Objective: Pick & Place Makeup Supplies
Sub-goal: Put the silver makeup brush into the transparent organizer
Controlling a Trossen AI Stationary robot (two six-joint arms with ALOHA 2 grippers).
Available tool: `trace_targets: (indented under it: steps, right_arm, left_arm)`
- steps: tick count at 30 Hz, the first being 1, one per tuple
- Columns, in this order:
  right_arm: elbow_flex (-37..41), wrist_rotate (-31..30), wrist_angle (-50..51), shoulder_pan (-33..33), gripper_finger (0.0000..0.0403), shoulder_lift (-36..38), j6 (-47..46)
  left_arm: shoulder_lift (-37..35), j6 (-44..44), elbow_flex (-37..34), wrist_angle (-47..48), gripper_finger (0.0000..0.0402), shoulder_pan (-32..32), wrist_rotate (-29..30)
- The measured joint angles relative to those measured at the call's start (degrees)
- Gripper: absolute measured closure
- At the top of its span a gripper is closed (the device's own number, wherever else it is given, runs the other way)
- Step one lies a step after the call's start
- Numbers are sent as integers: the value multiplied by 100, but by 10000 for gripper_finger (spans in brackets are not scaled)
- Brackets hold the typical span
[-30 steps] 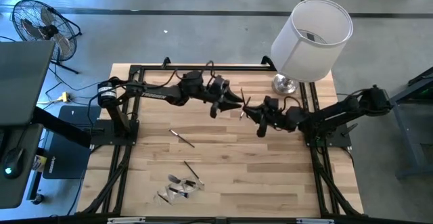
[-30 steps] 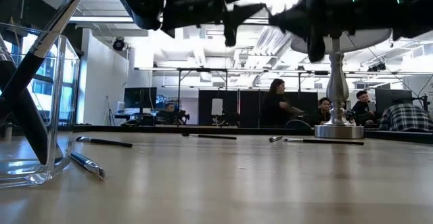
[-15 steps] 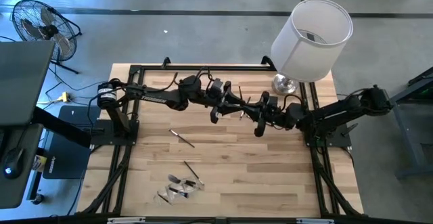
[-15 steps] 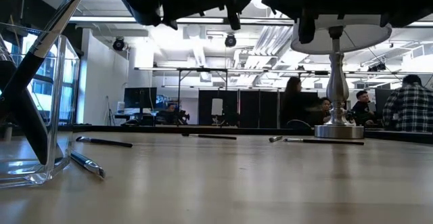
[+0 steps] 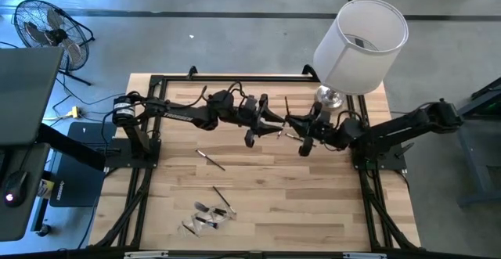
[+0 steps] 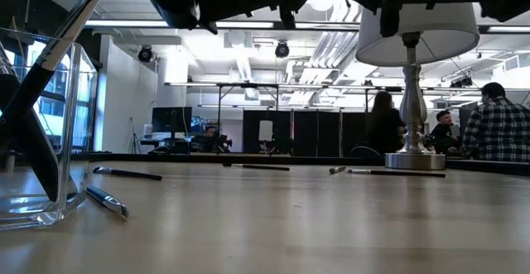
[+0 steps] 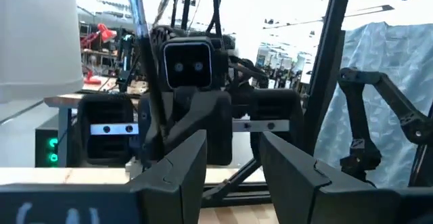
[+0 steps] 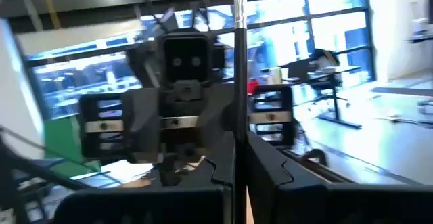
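Note:
My right gripper [image 5: 293, 121] is shut on a thin makeup brush [image 5: 286, 106] above the middle of the table. The brush shows as a thin upright rod in the right wrist view [image 8: 238, 41]. My left gripper [image 5: 275, 126] faces it from the table's left, open and empty [image 7: 233, 163], its fingertips just short of the right gripper. Two more brushes [image 5: 210, 159] [image 5: 221, 195] lie flat on the wood. Others lie flat in the low view [image 6: 128, 173] [image 6: 257, 167]. A clear holder [image 6: 37, 125] stands at the near side with dark brushes leaning in it. My right gripper pinches the brush's handle [image 8: 238, 126] between its two fingers. The fingers lie level, coming from the table's right, across the brush. The brush is lifted clear of the table, and its long free end [image 5: 286, 102] points up.
A table lamp with a white shade [image 5: 360, 44] and a metal base [image 5: 329, 96] stands at the far right, close behind the right arm. The clear brush holder stands near the front edge. People show in the room beyond the table [image 6: 497, 129].
Both grippers have risen. My right gripper has gone a little toward the far edge and the lamp with the brush, which points up. My left gripper has hardly moved across the table.

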State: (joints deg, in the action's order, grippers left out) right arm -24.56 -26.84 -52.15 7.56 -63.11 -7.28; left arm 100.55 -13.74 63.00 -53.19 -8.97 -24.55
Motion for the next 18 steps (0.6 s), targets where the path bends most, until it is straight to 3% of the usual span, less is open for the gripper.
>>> trace_targets:
  steps: [9,14,18]
  right_arm:
    - [0,-456,951,344,395,824,238]
    - [0,-476,1024,479,395,898,237]
    - [-1,-581,1029,629,395,896,243]
  left_arm:
    - [0,208,5,-24,263,0,702]
    - [0,271,293,25,263,0,723]
    - [0,609,632,721,263,11,723]
